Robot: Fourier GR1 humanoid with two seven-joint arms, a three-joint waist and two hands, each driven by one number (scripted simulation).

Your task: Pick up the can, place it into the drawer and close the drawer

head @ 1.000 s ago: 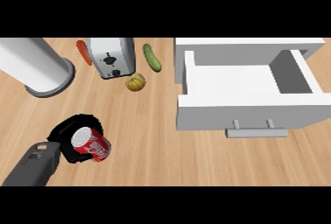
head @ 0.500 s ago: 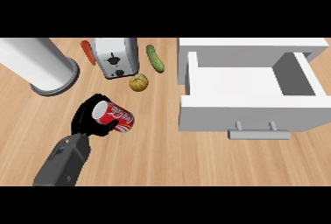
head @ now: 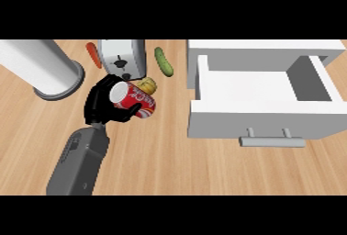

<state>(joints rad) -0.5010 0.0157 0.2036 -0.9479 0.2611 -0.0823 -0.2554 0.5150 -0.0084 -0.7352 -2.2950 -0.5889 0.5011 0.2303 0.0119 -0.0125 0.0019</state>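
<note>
Left hand (head: 102, 102) is gripping the can (head: 137, 100), its fingers and thumb curling round the red side while the pale top is tipping toward the upper left. Over the last second the hand has been carrying the can from the lower left of the counter (head: 169, 165) up and to the right. It is now sitting just in front of the toaster (head: 122, 57), and the can is overlapping the yellow fruit (head: 148, 84) in the head view. Whether the two are touching is not clear from here.

The can is lying tilted in the grip and is probably riding above the wood, so the pick-up looks done and the carry is under way. The drawer (head: 261, 120) is standing open well to the right, with its white inside bare and its handle (head: 272, 142) facing the lower edge.

The travel so far is running more toward the back than across. The next stretch is likely calling for a plain move to the right, over the drawer's near left wall. The fruit and toaster are crowding the can, and a brush against either is the risk to watch. The right hand is not showing.
</note>
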